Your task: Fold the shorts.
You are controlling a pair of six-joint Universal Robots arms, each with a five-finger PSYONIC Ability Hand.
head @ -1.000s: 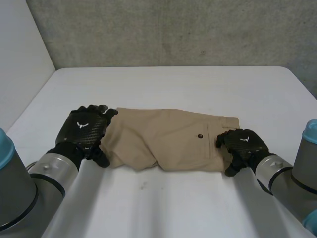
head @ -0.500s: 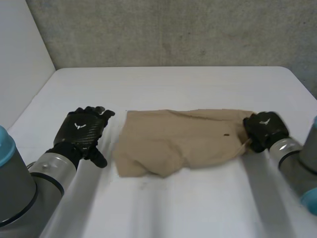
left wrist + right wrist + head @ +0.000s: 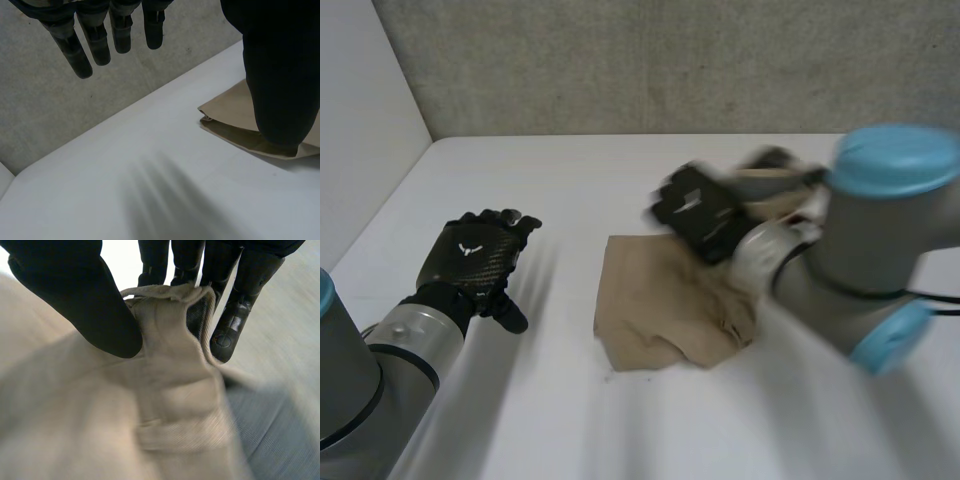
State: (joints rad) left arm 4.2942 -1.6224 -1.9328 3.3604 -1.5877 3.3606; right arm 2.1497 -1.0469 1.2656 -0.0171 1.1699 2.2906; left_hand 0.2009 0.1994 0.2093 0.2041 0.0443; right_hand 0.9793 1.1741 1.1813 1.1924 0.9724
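Note:
Tan shorts lie partly doubled over on the white table. My right hand is raised over them near the middle of the table, pinching the waistband edge between thumb and fingers and carrying it leftward above the lower layer. My left hand hovers with straight fingers over the table to the left of the shorts, apart from the cloth. In the left wrist view its fingers hang free above bare table, and the shorts' folded leg end lies beside its thumb.
A grey wall runs behind the table's far edge. A white panel stands at the left. My right arm reaches across the right half of the table.
My right hand shut on the waistband end, lifted it and swept it left over the shorts, dragging the cloth rightward first. The left hand came off the leg end and stays open.

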